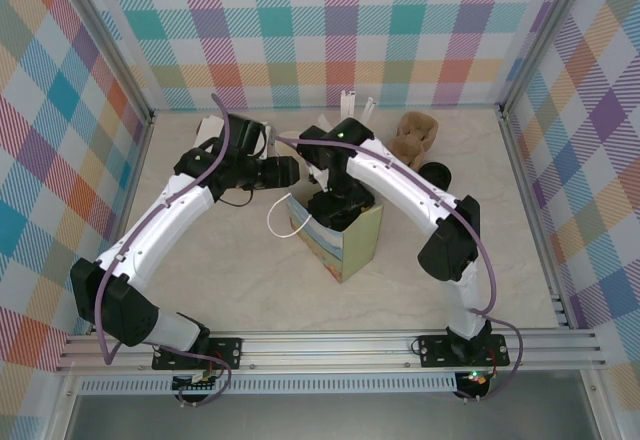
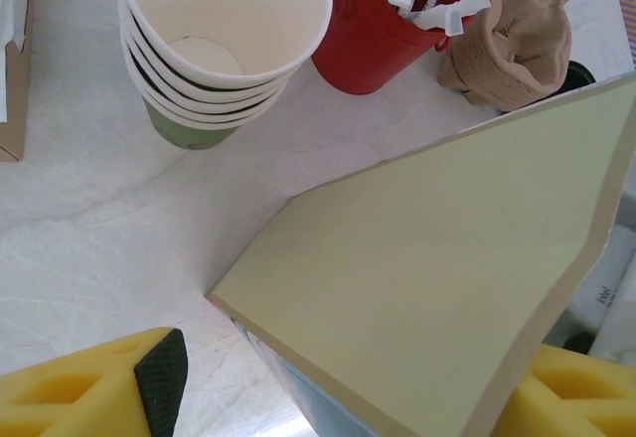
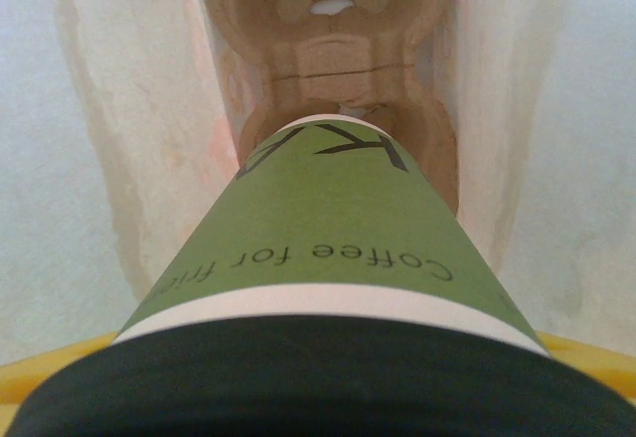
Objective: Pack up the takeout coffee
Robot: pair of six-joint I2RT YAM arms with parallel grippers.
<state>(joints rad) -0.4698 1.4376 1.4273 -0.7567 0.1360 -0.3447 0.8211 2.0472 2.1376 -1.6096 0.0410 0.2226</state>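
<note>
We see a paper bag standing open mid-worktop, with a moulded pulp carrier on its floor. Inside it, the right gripper clasps the takeout coffee, long axis upright, black lid up and base pointing down at the carrier. The left gripper stands wide, straddling the bag's rim. Toward the far edge are stacked cream cups, a red cup of stirrers and brown pulp trays.

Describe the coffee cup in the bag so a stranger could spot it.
Find the paper bag standing mid-table. Down inside it, over a brown cardboard tray, is the coffee cup. It is olive green with a black lid, unlike the lidless white cups stacked outside.
</note>
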